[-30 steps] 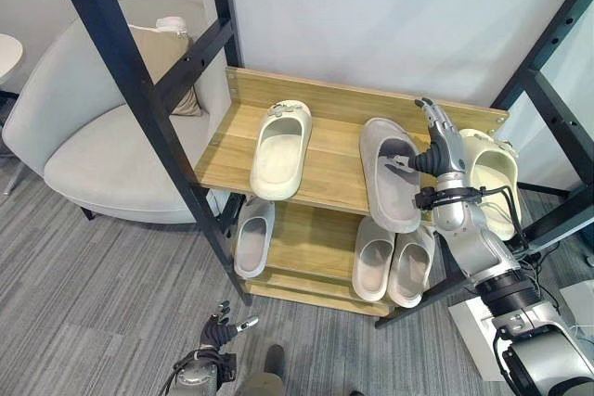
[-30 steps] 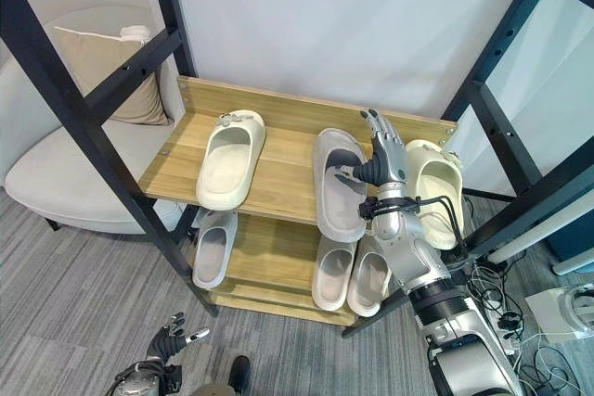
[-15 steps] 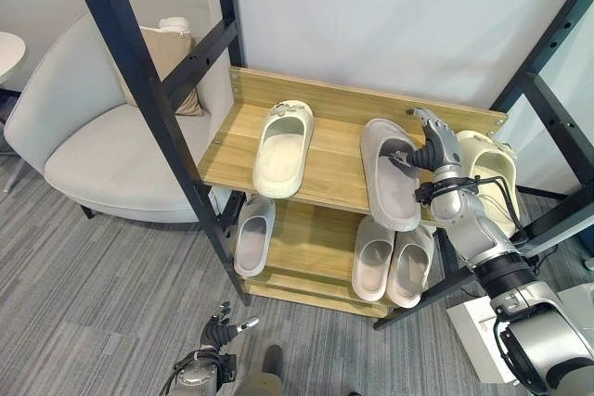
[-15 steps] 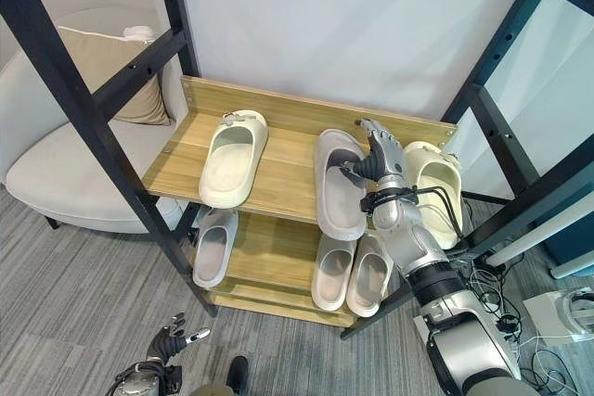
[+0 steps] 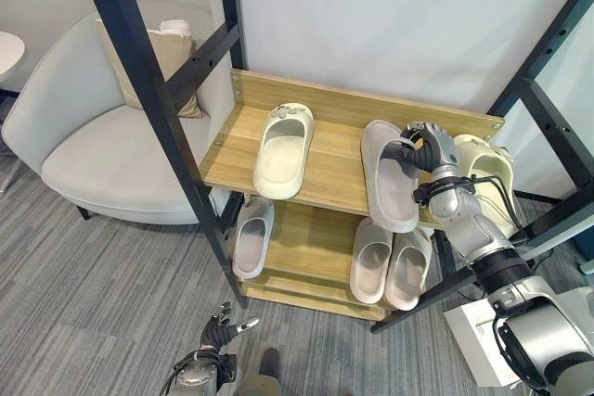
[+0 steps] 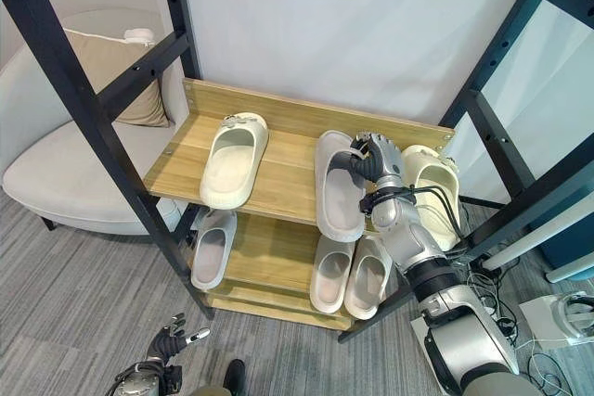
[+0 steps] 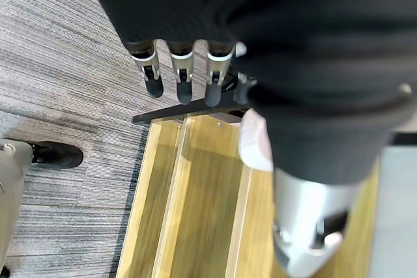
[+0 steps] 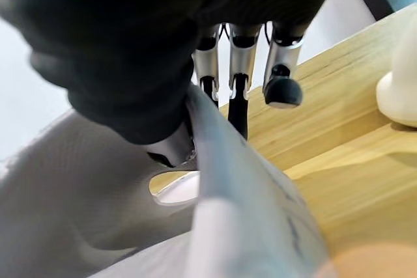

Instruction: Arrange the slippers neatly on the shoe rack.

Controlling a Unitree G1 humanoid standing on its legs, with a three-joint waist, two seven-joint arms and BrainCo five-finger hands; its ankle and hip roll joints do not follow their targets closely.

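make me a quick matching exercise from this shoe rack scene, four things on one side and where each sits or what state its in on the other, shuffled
Things:
1. cream slipper
2. grey slipper
3. right hand
4. left hand

Places or states:
A. low over the carpet, fingers relaxed
B. top shelf, overhanging the front edge
C. lying alone on the left of the top shelf
D. fingers curled on a slipper's strap

Pairs: 1-C, 2-B, 3-D, 4-A

I note the right hand (image 6: 374,157) and arm cover part of the other cream slipper (image 5: 490,178), on the right; the lower-shelf slippers (image 5: 390,264) are half hidden under the upper shelf (image 5: 325,169).
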